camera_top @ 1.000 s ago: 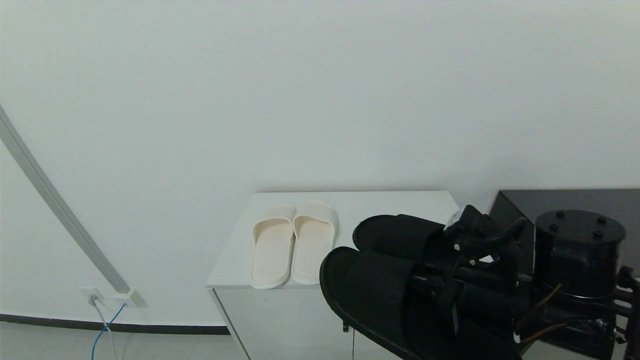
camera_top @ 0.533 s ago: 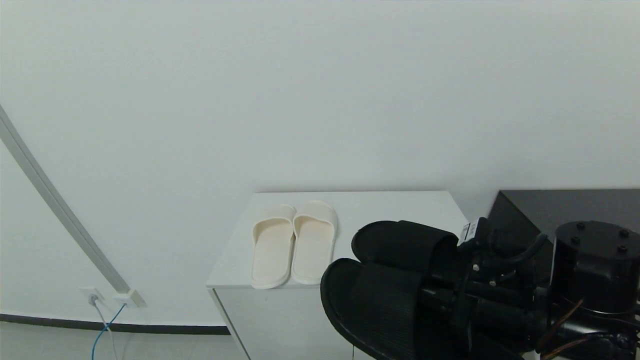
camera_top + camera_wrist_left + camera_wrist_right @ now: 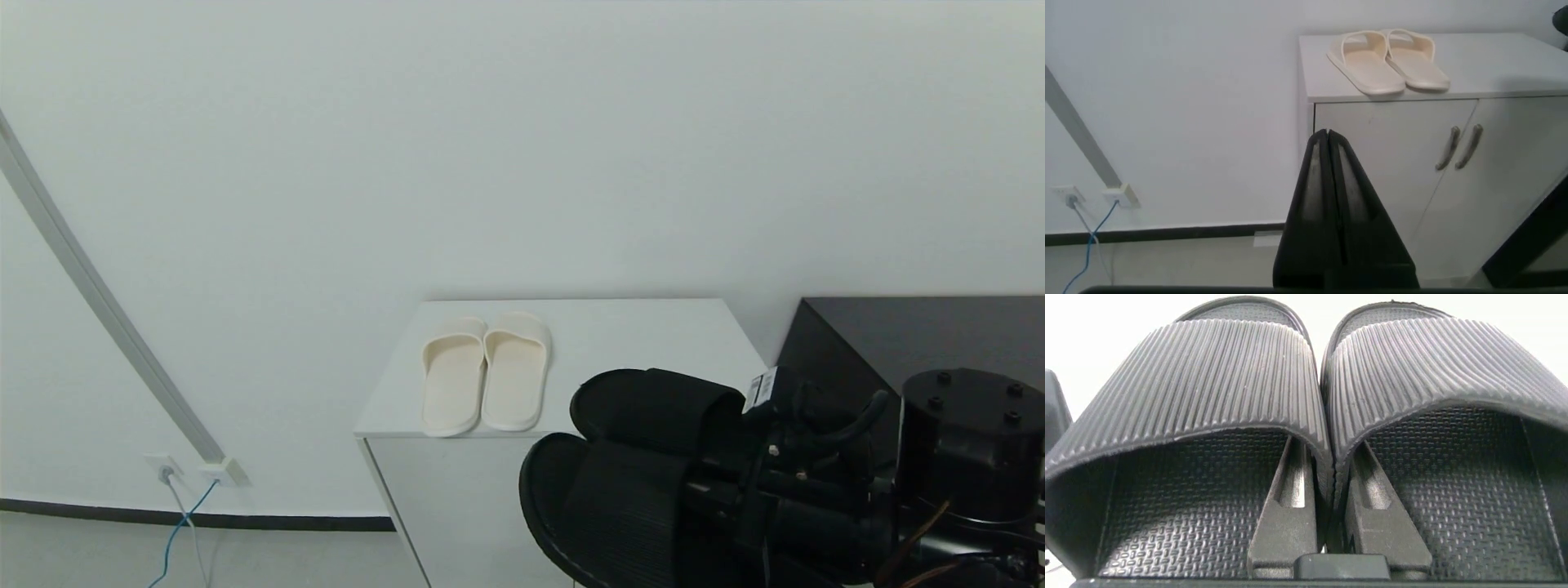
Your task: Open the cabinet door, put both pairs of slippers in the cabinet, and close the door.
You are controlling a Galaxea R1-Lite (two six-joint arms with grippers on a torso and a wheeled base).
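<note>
The right end effector (image 3: 1328, 457) is clamped on the paired black slippers (image 3: 645, 457), held in the air just in front of the cabinet (image 3: 653, 335). The left end effector (image 3: 1328, 139) hangs with its fingers pressed together. The cream slippers (image 3: 486, 371) lie side by side on the cabinet's top, and its doors (image 3: 1404, 163) are closed.

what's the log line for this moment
right tool: shut on black slippers, held aloft | left tool: shut, empty | white slippers: on cabinet top | doors: shut

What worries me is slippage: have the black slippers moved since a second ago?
Yes. The black slippers have moved back, at the same height, from the front edge of the cabinet, though the camera shifted too.
</note>
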